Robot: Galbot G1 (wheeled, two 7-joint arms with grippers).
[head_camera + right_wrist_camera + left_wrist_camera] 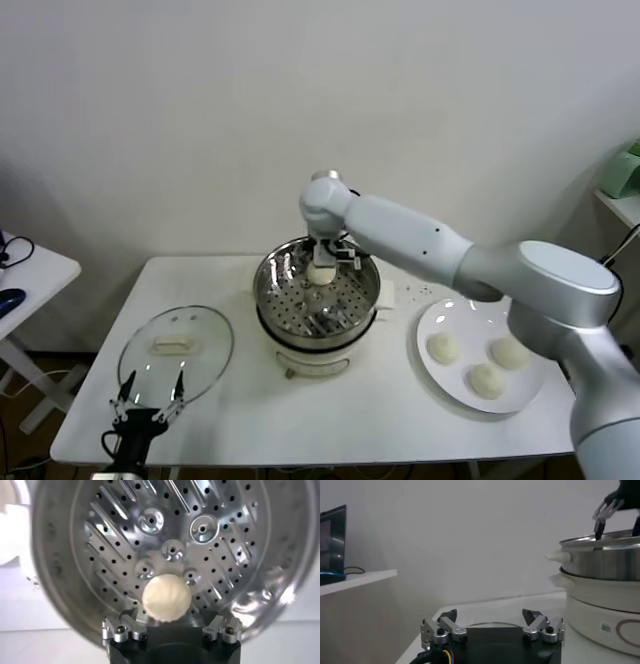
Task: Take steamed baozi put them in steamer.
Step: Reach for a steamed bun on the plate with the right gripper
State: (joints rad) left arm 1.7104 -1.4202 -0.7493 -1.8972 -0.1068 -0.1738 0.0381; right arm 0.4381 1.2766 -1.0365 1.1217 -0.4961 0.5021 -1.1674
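We had the right hand (322, 262) over the steamer (317, 292), fingers apart, one baozi (166, 598) dropped at the tray's 12 o'clock. Left hand (148, 408) idle, open. Next: fetch another off the plate (440, 318) at 3 o'clock.

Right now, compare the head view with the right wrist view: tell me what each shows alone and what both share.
Only the head view shows the white plate with three baozi on it, the glass lid lying flat on the table, and the left gripper parked by the lid, fingers open.

Only the right wrist view shows the perforated tray close up, with its holes and raised studs.

Both show the steamer, one baozi resting on its tray, and the right gripper over it, fingers open.
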